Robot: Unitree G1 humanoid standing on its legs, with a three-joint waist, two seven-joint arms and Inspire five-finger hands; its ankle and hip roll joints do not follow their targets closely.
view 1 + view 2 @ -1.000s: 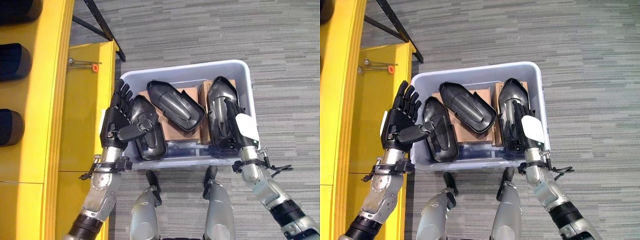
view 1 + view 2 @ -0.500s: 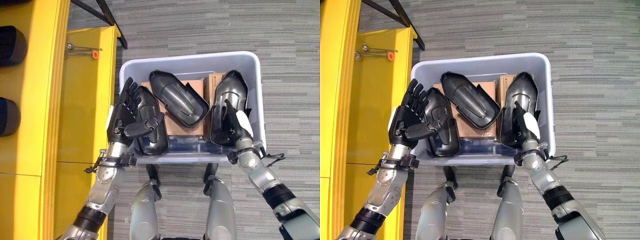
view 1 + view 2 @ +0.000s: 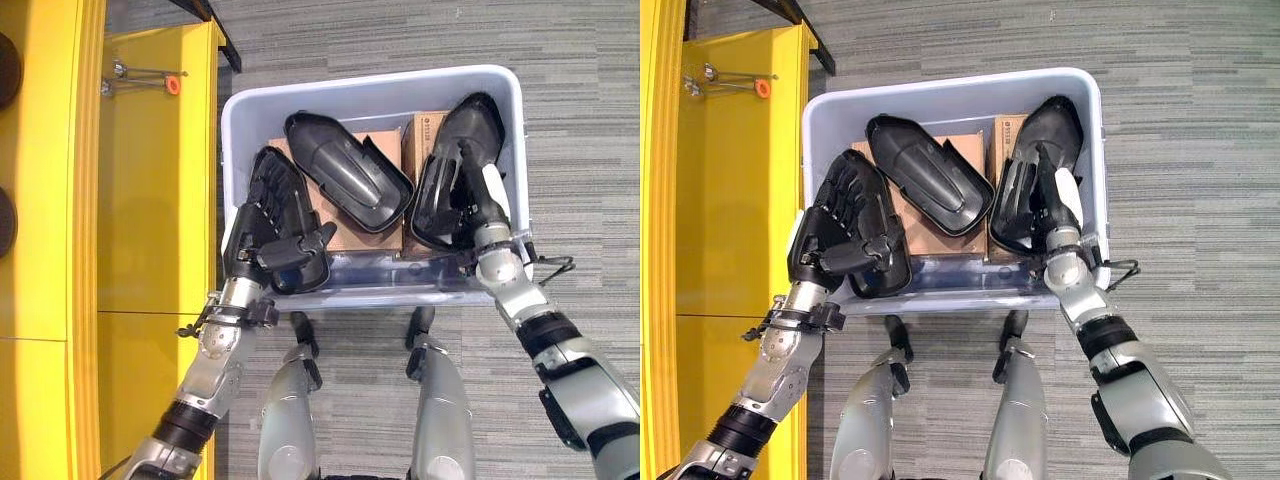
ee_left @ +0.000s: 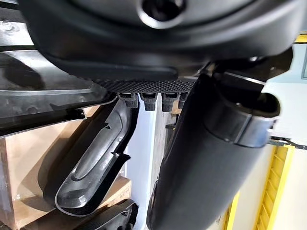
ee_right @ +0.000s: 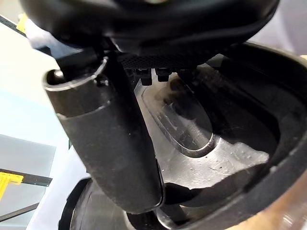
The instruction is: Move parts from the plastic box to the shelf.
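A pale blue plastic box (image 3: 370, 82) on the floor holds three black moulded parts on cardboard. My left hand (image 3: 258, 235) lies on the left part (image 3: 310, 272), fingers straight along its top and thumb (image 4: 206, 158) across its near end. The middle part (image 3: 345, 185) lies slantwise, untouched; it appears past the left hand's fingers as well (image 4: 91, 167). My right hand (image 3: 478, 205) reaches into the hollow of the right part (image 3: 470, 125), fingers straight against its inner face (image 5: 192, 124), its thumb by the part's rim.
A yellow shelf (image 3: 150, 200) runs along the left, close beside the box. A metal rod with an orange tip (image 3: 140, 75) lies on it near the back. Brown cardboard boxes (image 3: 350, 228) sit under the parts. Grey carpet surrounds the box on the right and behind.
The camera has tipped forward. My left hand has moved from beside the left part onto it. My right hand has slid further into the right part, which now leans with its far end to the right.
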